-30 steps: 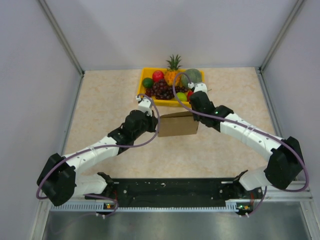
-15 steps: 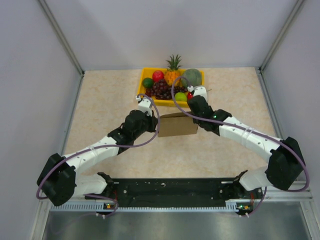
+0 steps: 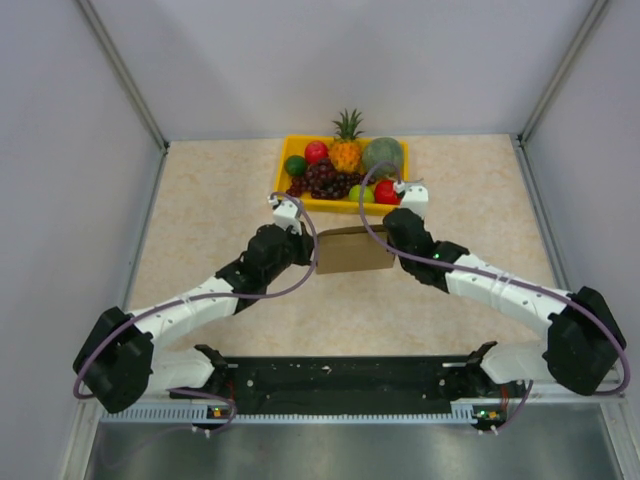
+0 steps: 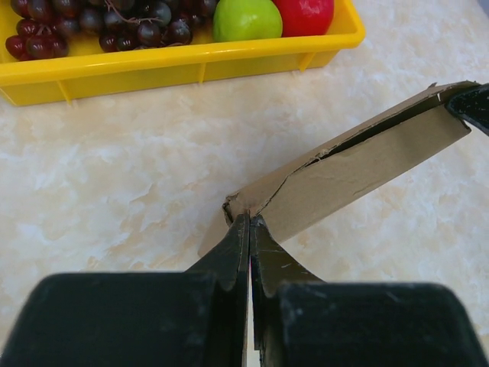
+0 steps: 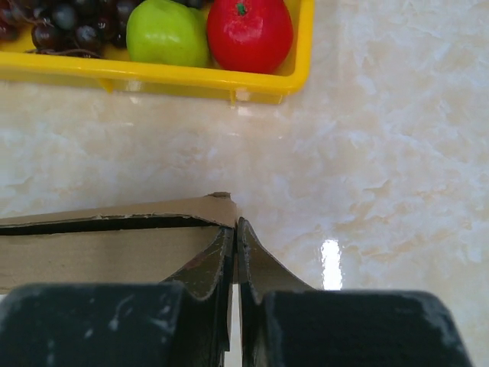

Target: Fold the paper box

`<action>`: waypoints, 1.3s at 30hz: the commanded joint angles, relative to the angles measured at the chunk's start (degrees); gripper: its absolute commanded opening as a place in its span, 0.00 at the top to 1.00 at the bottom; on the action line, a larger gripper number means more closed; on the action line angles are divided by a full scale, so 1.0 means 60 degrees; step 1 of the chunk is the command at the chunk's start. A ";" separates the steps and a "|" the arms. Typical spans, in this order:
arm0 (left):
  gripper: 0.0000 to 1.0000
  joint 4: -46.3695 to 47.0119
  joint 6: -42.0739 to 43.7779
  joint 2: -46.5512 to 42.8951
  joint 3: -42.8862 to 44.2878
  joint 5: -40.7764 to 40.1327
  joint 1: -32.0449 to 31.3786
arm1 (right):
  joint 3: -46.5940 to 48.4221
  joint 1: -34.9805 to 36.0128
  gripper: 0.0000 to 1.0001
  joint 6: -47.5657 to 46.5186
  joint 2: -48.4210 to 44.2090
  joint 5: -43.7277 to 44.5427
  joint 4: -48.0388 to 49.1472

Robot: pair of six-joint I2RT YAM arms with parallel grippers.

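The paper box point(image 3: 352, 250) sits near the middle of the marbled table point(image 3: 200, 220), a flattened brown carton standing on edge and running across from 9 to 3 o'clock. The left gripper point(image 4: 249, 222) has its fingers pressed together on the box's 9 o'clock corner, with a sliver of cardboard pinched between them. The right gripper point(image 5: 234, 225) is closed the same way on the 3 o'clock corner. From the right wrist, the top edge shows a dark slit between two cardboard layers. At 12 o'clock from the box, just apart from it, is a yellow tray point(image 3: 320, 205) holding grapes point(image 4: 114, 27), a green apple point(image 5: 166, 32), a red apple point(image 5: 250, 34) and a pineapple point(image 3: 346, 145).
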 commanded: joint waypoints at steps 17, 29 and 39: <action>1.00 0.0291 0.0383 0.0228 -0.1497 -0.0088 -0.0015 | -0.2428 0.0132 1.00 -0.0969 -0.1730 0.0362 0.0817; 1.00 0.0233 0.0456 0.0521 -0.1424 -0.0176 -0.0044 | -0.1785 0.0028 0.67 -0.0764 -0.2286 -0.0927 0.0101; 1.00 0.0072 0.0543 0.0550 -0.1277 -0.0206 -0.0103 | -0.0058 -0.0074 0.40 -0.1392 -0.3020 -0.2449 -0.1246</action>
